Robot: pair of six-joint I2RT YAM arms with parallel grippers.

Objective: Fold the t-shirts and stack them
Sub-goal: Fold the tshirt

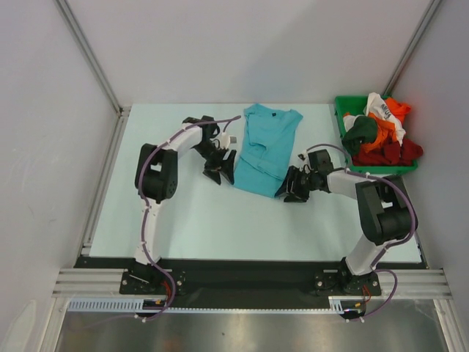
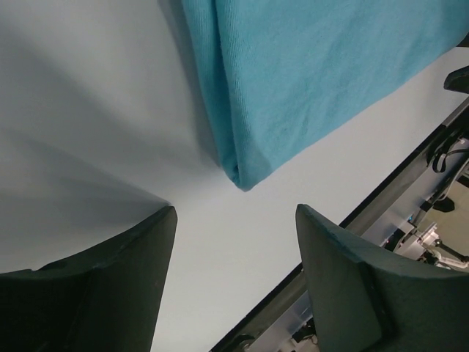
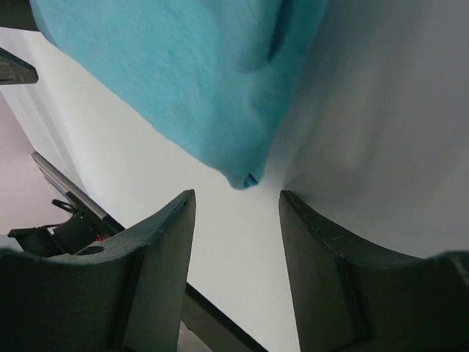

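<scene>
A turquoise t-shirt lies folded lengthwise at the middle back of the table, collar at the far end. My left gripper is open and empty at its near left corner; the corner lies just ahead of the fingers. My right gripper is open and empty at the near right corner, also just ahead of the fingers. Orange, red, dark green and white t-shirts are heaped in the bin at the back right.
A green plastic bin stands at the back right of the table. Grey walls close in the sides and back. The dark rail with the arm bases runs along the near edge.
</scene>
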